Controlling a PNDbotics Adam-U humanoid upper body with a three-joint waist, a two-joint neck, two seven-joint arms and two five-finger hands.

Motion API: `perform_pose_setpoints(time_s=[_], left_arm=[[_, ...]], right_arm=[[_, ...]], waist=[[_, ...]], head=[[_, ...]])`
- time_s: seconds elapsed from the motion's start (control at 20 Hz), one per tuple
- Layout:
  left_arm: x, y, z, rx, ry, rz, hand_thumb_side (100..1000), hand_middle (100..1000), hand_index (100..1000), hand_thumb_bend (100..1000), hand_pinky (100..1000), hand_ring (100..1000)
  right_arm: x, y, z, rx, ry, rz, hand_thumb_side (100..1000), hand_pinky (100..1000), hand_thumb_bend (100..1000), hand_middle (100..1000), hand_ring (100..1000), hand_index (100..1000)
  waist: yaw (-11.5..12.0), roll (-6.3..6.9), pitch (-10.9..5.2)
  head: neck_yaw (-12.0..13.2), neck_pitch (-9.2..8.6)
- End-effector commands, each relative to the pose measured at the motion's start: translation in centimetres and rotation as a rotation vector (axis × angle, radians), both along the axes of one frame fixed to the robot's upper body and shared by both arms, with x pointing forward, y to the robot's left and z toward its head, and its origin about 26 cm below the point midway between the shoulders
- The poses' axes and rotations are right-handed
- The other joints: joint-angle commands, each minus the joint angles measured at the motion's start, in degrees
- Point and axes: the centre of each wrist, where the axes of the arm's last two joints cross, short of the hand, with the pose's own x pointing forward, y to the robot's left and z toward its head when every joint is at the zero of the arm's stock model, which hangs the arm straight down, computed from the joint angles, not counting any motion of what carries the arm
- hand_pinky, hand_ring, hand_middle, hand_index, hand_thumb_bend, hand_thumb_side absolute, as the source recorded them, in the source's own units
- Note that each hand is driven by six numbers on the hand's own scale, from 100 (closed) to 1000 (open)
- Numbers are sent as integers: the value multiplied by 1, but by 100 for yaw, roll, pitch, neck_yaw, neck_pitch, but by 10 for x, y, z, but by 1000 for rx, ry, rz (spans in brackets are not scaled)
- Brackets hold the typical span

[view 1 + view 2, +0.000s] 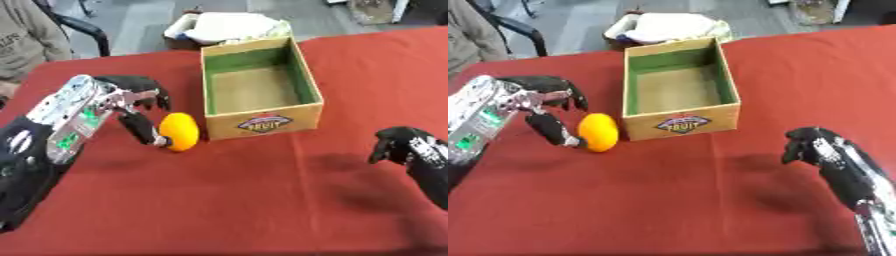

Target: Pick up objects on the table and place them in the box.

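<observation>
A yellow-orange round fruit (179,131) lies on the red table just left of the box's front corner. My left hand (131,102) is beside it on the left. Its thumb (140,129) reaches down toward the fruit's left side, while the fingers are bent above and clear of it. The cardboard box (262,121) with green inner walls stands open at the table's middle; nothing shows inside it. My right hand (820,145) hovers over the table at the lower right, fingers relaxed and drooping, holding nothing.
The red tablecloth (227,200) covers the whole table. Behind the box, off the table's far edge, sits a bin with white cloth (223,26). A person in a grey top (22,40) and a chair are at the far left.
</observation>
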Motion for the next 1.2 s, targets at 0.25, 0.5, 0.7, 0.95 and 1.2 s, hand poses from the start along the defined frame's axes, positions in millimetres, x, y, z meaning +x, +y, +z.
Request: perform_pose_setpoints(time_s=[0.25, 0.5, 0.7, 0.95, 1.2], left_arm=[[11, -1, 2, 40, -14, 32, 401, 805, 841, 518, 770, 789], [18, -9, -3, 49, -36, 44, 408, 814, 847, 535, 779, 798], [23, -15, -13, 41, -48, 49, 402, 812, 846, 522, 776, 795], [30, -20, -27, 35, -60, 54, 402, 790, 833, 511, 761, 777], [35, -20, -37, 58, -72, 62, 382, 730, 793, 446, 725, 723]], right_arm=[[2, -1, 10, -13, -28, 5, 687, 580, 100, 516, 541, 692], [2, 0, 11, -11, -30, 8, 688, 580, 100, 516, 541, 692], [3, 0, 11, -11, -32, 9, 687, 580, 100, 516, 541, 692], [3, 0, 12, -10, -35, 8, 687, 580, 100, 516, 540, 692], [3, 0, 12, -10, -36, 8, 687, 580, 100, 516, 540, 692]], waist=[[-12, -34, -74], [-31, -38, -56], [-42, -46, -37], [-53, -57, -19], [-58, -60, -14]], head=[[1, -52], [7, -65], [13, -71], [28, -66], [31, -60]])
